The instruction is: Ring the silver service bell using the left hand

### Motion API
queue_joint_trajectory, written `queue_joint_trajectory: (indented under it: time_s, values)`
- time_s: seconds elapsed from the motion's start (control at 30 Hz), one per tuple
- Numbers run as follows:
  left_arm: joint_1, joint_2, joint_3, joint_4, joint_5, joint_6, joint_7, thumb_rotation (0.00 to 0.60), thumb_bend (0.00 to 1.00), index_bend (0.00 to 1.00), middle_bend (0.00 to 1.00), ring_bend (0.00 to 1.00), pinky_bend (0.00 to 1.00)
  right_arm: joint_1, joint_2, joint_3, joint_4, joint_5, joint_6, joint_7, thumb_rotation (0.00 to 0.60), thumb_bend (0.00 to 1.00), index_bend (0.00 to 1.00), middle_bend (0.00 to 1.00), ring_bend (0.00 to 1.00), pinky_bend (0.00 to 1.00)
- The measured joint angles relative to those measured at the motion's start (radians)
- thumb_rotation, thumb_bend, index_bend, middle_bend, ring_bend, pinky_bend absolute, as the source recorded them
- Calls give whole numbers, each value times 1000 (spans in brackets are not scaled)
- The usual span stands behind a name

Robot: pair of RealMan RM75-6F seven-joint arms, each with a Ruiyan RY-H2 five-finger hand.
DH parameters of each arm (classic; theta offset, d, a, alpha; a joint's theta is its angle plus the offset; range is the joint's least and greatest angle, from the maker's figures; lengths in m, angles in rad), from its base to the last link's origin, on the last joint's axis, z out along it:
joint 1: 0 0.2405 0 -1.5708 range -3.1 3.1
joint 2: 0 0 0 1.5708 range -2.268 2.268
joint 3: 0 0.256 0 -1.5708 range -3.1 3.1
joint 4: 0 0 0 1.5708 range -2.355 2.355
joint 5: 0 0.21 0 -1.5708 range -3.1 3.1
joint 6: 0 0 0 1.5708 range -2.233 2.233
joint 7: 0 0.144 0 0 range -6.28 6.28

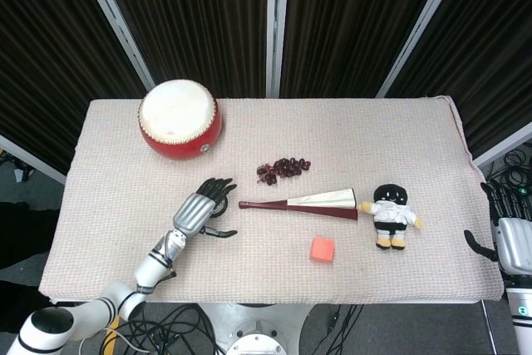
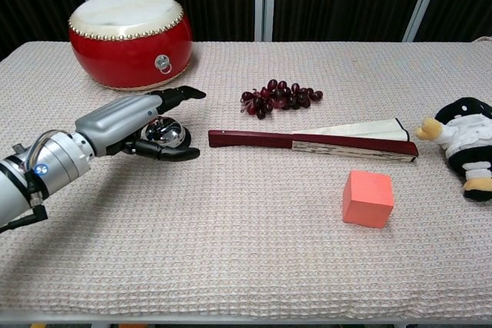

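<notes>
The silver service bell (image 2: 164, 134) on its black base stands left of centre on the table, in front of the red drum. My left hand (image 2: 129, 118) lies over it with the fingers stretched across its top toward the grapes. The thumb curls round the bell's front side. I cannot tell whether the palm touches the button. In the head view the left hand (image 1: 200, 208) covers almost all of the bell. My right hand (image 1: 510, 237) hangs off the table's right edge, fingers apart and holding nothing.
A red drum (image 2: 131, 37) stands at the back left. Dark grapes (image 2: 279, 96) lie mid-table, with a folded fan (image 2: 311, 142) just in front of them. An orange cube (image 2: 368, 198) sits nearer the front, and a plush doll (image 2: 463, 147) is at the right.
</notes>
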Motion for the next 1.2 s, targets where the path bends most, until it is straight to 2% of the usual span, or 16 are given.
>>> queue_joint_trajectory:
  time_s: [0.43,0.7,0.97,1.2]
  values:
    - [-6,-40,47,80,-3,-63,37,127,0,20,0,0,0,-1,2,2,3,3,0,8,600,165,0,0,0,0]
    - [-19,-34,20,66,-1,5,39,122,0,20,0,0,0,-3,1,2,6,2,2,12,600,164,0,0,0,0]
    - [-5,-22,54,50,-14,-62,67,124,0,20,0,0,0,-1,-1,1,4,1,0,2,600,164,0,0,0,0]
    - [-18,-5,24,15,-16,-16,74,123,0,19,0,0,0,-3,0,1,3,1,2,5,600,165,0,0,0,0]
